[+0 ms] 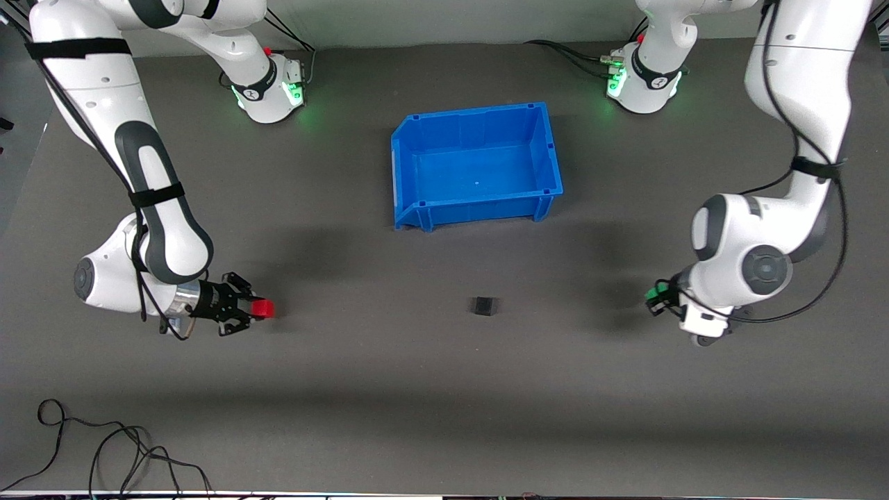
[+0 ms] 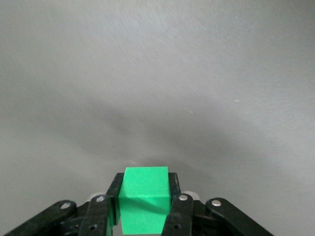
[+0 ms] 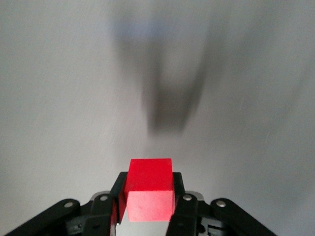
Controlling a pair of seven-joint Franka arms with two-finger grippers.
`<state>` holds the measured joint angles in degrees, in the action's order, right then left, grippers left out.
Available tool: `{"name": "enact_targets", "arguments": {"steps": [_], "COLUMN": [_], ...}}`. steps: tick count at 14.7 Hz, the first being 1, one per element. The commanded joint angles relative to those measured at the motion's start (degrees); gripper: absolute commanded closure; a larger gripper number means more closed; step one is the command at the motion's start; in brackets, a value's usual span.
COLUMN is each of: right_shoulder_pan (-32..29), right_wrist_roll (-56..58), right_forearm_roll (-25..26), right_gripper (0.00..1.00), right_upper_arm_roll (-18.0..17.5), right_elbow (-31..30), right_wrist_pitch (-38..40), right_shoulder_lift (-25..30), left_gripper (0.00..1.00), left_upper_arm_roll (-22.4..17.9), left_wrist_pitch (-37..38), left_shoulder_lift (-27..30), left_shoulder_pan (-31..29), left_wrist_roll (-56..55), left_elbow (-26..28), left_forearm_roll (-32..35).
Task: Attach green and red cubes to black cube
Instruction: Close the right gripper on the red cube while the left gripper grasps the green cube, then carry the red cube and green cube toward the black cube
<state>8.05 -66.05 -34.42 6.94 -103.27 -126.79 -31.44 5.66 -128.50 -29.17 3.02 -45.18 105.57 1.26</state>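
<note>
Both grippers loaded, black cube alone on the mat between them.

Right gripper pinches the red cube over the mat toward the right arm's end; left gripper pinches the green cube over the left arm's end. Front view barely shows the green cube, but the left wrist view gives it plainly, flat-faced, sharp-edged, squeezed between black fingers; the right wrist view does likewise for red. Black cube, matte, sits on the dark grey mat, nearer the camera than the glossy blue plastic bin. Only the front view shows these.
</note>
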Motion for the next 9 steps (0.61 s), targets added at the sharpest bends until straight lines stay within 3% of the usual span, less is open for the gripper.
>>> {"name": "enact_targets", "arguments": {"steps": [1,3,9], "right_shoulder_pan": [8.2,12.9,25.5], "right_wrist_roll": [-12.9,-21.8,-44.8], "right_forearm_roll": [-0.6,-0.8,-1.3], "right_gripper": [0.69,0.69,0.69], "right_upper_arm_roll": [0.6,0.5,0.4], "right_elbow": [5.4,9.1,17.8], "right_wrist_pitch": [1.5,0.7,-9.0], "right_shoulder_lift": [-0.4,-2.6,-11.1], "left_gripper": [0.95,0.95,0.95], "left_upper_arm_roll": [-0.5,0.2,0.6], "left_wrist_pitch": [1.1,1.7,-1.1], "left_shoulder_lift": [-4.5,-7.6,-9.1], "left_shoulder_pan": [4.0,6.0,15.9], "left_wrist_roll": [-15.5,-26.3,-44.0], "left_elbow": [-6.1,-9.5,-10.2], "left_forearm_roll": [-1.6,-7.0,-16.2]}}
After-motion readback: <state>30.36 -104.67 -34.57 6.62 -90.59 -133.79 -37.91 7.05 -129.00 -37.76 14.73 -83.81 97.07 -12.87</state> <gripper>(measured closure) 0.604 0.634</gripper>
